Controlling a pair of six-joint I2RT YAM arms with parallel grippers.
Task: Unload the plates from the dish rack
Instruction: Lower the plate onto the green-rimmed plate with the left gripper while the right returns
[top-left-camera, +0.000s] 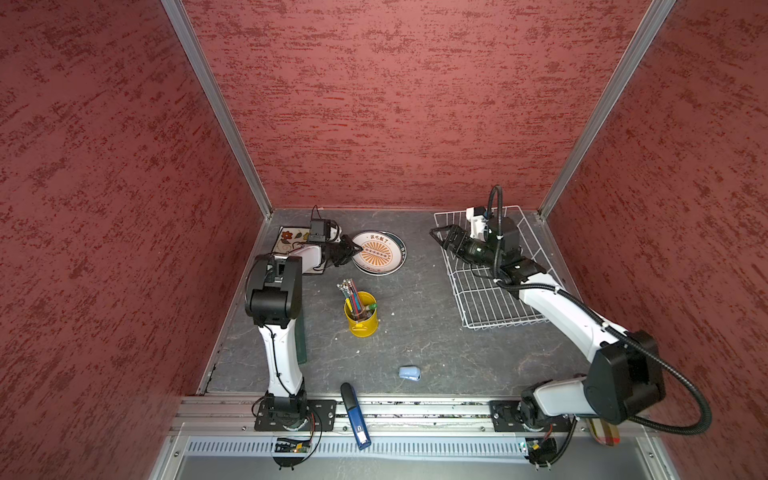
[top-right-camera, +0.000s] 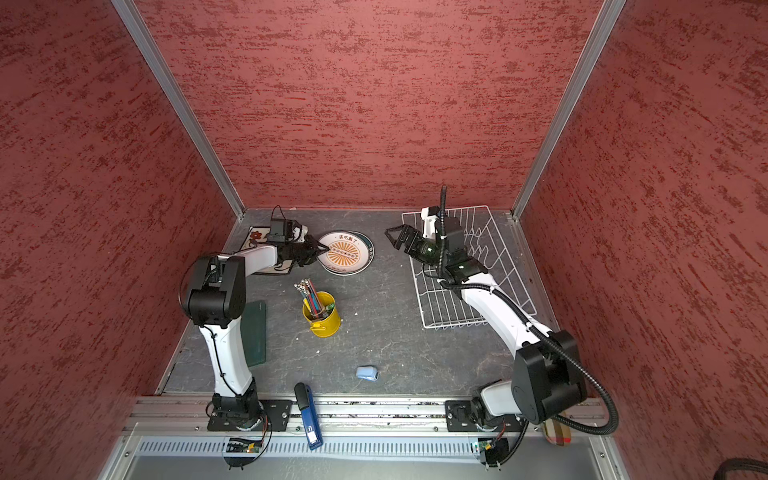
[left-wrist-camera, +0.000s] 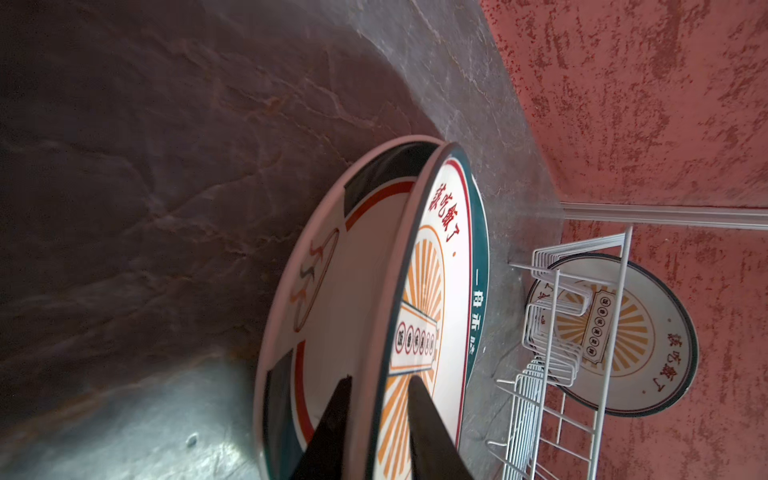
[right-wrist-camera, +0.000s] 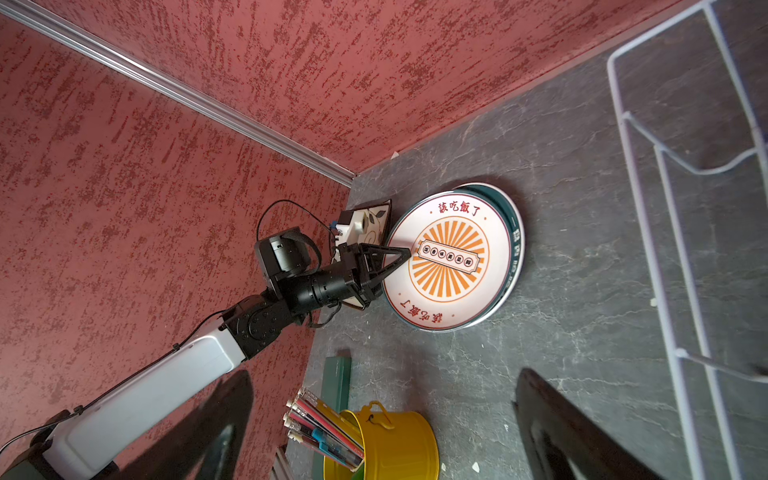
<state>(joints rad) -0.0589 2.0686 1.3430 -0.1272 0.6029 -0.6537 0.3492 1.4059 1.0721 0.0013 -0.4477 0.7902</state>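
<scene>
Two round plates lie stacked and offset on the table at the back left; the upper plate (top-left-camera: 380, 253) (top-right-camera: 345, 253) (right-wrist-camera: 451, 257) shows its orange sunburst. My left gripper (top-left-camera: 359, 249) (top-right-camera: 326, 249) (left-wrist-camera: 380, 380) straddles that plate's left rim, its fingers slightly apart with a small gap to the rim. Under the left wrist lies a square flowered plate (top-left-camera: 289, 239) (top-right-camera: 254, 237). The white wire dish rack (top-left-camera: 490, 307) (top-right-camera: 451, 309) stands at the right. Another round plate (left-wrist-camera: 631, 332) stands upright behind the rack's wires in the left wrist view. My right gripper (top-left-camera: 438, 237) (top-right-camera: 392, 235) (right-wrist-camera: 384, 374) hangs wide open and empty over the rack's far left corner.
A yellow pencil cup (top-left-camera: 361, 318) (right-wrist-camera: 395, 444) stands mid-table. A green flat board (top-right-camera: 254, 332) lies by the left arm. A small pale blue object (top-left-camera: 409, 372) and a dark blue stapler-like tool (top-left-camera: 355, 415) lie near the front rail. Red walls close three sides.
</scene>
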